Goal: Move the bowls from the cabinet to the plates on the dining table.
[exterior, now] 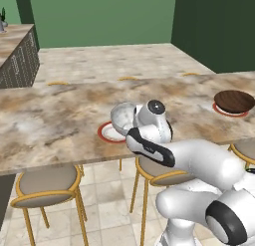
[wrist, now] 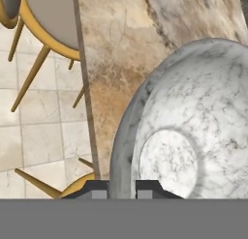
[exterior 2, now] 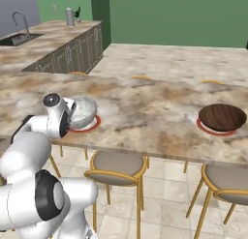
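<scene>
Two bowls are out on the dining table (exterior: 55,120), as we see it from behind the arm. We find the dark brown wood-grained bowl (exterior 2: 223,116) seated on a red-rimmed plate (exterior 2: 203,127) toward the right end of the marbled top, well apart from the arm. The pale marbled bowl (exterior: 122,117) is tilted steeply over a second red-rimmed plate (exterior: 106,134) near the table's front edge, its hollow turned toward the gripper.

We see the gripper (wrist: 121,188) pressed together on that bowl's rim, one dark fingertip (wrist: 98,189) on the outside wall and the other just inside the lip. From the hand camera the grey-white bowl (wrist: 193,131) looms large, its flat inner base a pale oval, with the table's brown edge running beside it and tiled floor beyond.

We cannot tell whether the tilted bowl's lower edge touches the plate beneath it or hangs just above it; from the right side, the red rim (exterior 2: 95,123) shows just under the bowl.

Round stools (exterior 2: 117,166) with yellow legs stand tucked along the near side of the table. Farther back on the left, a counter with a sink and tap (exterior 2: 19,21) runs toward the green wall.
</scene>
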Tool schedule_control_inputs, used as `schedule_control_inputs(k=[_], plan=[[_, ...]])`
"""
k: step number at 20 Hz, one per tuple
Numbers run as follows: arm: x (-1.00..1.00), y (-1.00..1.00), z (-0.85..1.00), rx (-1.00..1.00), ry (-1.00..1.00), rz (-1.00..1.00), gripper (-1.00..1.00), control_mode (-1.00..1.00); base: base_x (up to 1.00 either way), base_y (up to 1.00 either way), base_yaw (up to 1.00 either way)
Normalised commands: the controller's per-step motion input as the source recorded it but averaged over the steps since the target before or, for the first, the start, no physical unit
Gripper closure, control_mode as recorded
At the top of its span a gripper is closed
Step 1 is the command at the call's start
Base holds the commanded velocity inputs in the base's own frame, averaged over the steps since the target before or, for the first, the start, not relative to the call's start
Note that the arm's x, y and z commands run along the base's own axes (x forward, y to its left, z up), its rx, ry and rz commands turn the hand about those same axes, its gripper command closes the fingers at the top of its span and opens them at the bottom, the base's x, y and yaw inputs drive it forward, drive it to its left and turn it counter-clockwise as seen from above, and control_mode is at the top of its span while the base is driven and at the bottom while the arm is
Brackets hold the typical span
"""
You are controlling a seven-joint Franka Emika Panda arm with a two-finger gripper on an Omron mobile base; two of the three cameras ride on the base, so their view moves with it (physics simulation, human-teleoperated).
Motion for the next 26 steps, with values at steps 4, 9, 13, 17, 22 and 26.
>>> schedule_control_inputs(k=[4,9,13,17,22,26], plan=[[0.21,0.09,-0.12,0.00,0.00,0.02,1.00,-1.00,0.00,0.00,0.00],[0.13,0.17,-0.05,0.00,0.00,0.02,1.00,-1.00,0.00,0.00,0.00],[0.09,0.18,-0.08,0.00,0.01,0.03,1.00,-1.00,0.00,0.00,0.00],[0.10,0.12,-0.17,0.00,0.02,0.03,1.00,-1.00,0.00,0.00,0.00],[0.16,0.01,-0.25,0.00,0.01,0.03,1.00,-1.00,0.00,0.00,0.00],[0.29,0.00,-0.13,0.00,0.01,0.02,1.00,-1.00,0.00,0.00,0.00]])
